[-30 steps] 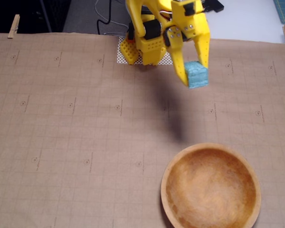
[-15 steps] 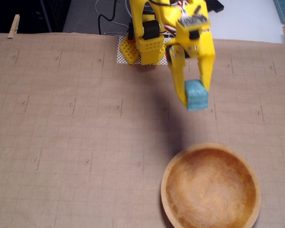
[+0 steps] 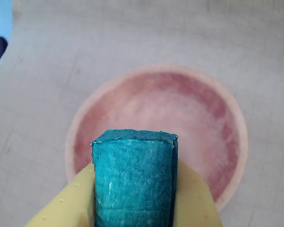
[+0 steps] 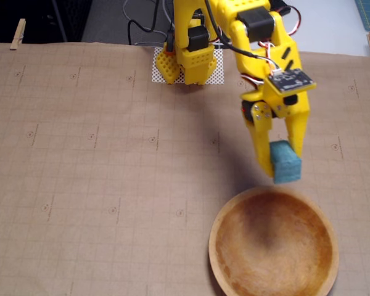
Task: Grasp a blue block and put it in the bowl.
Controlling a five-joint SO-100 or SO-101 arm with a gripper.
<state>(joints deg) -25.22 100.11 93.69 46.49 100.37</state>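
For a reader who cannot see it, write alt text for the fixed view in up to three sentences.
A yellow gripper holds a blue block in the air just beyond the far rim of a wooden bowl, which looks empty. The arm reaches in from the top of the picture over a table covered with brown gridded paper.

The teal blue block (image 4: pixel 285 163), clamped at a tilt above the table, hangs beside the empty wooden bowl (image 4: pixel 217 259).

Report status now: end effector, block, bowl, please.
End effector shut on blue block. Block held at bowl far rim in fixed view. Bowl empty, nothing blocking.
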